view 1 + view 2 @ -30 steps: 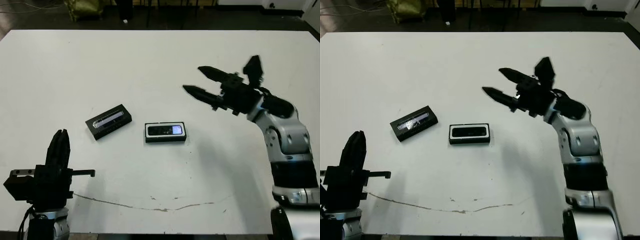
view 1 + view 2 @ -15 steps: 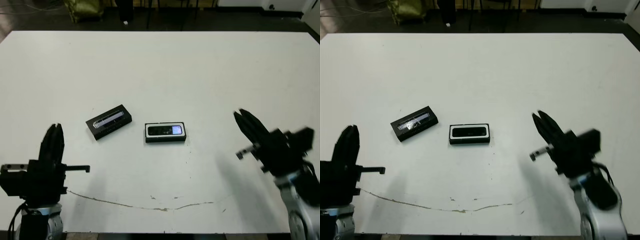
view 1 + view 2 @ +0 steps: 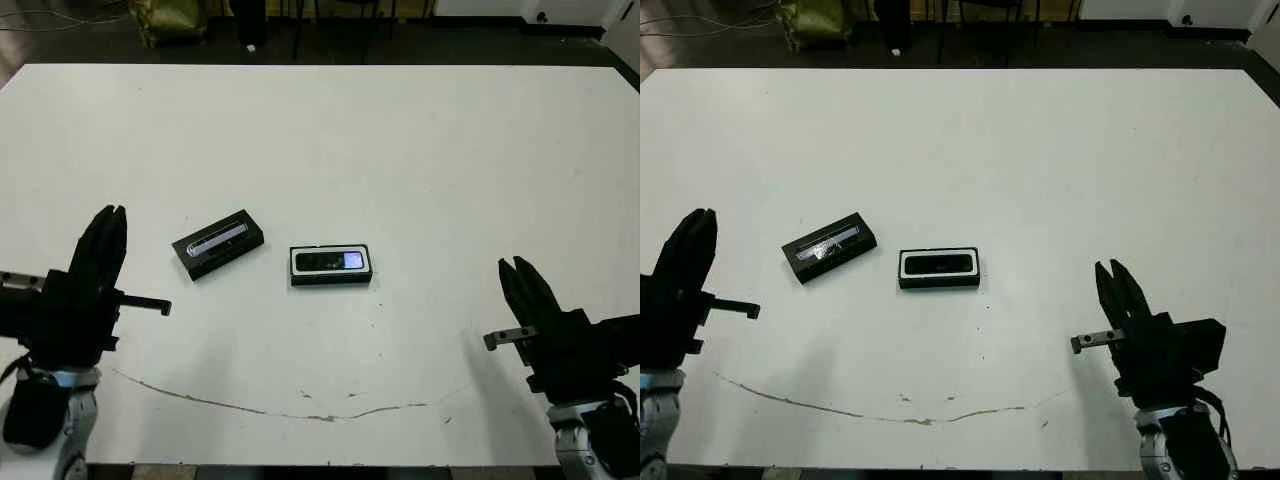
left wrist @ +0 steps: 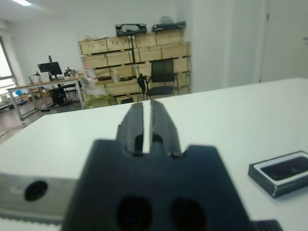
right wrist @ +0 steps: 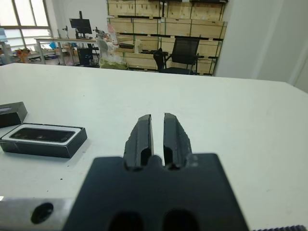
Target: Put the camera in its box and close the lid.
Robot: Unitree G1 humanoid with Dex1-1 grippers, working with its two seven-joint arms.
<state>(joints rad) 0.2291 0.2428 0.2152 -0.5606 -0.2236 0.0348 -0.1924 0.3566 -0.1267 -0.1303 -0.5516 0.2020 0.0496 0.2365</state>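
left eye view takes in the white table [image 3: 420, 140], bare but for two dark things near its middle. largest of the working parts are the arms: the left gripper [image 3: 105, 245] sits low at the near left edge and the right gripper [image 3: 520, 285] low at the near right, both well apart from the task's things. each has its two fingers drawn together with only a thin slit between them and nothing held, as the wrist views show.

next in size, the box [image 3: 331, 265] lies flat near the table's centre, a shallow black tray with a white inner rim. just beside it on the robot's left, apart and not touching, lies the lid [image 3: 217, 243], turned at an angle, its glossy silvery strip facing up.

smallest, the camera [image 3: 330, 261] lies inside the box, a slim dark bar with a bright glint at one end.

by my reading the placing is done and the closing is not yet begun. the next move calls for a gripper to part its fingers, reach the lid, square it to the box and set it down on top.
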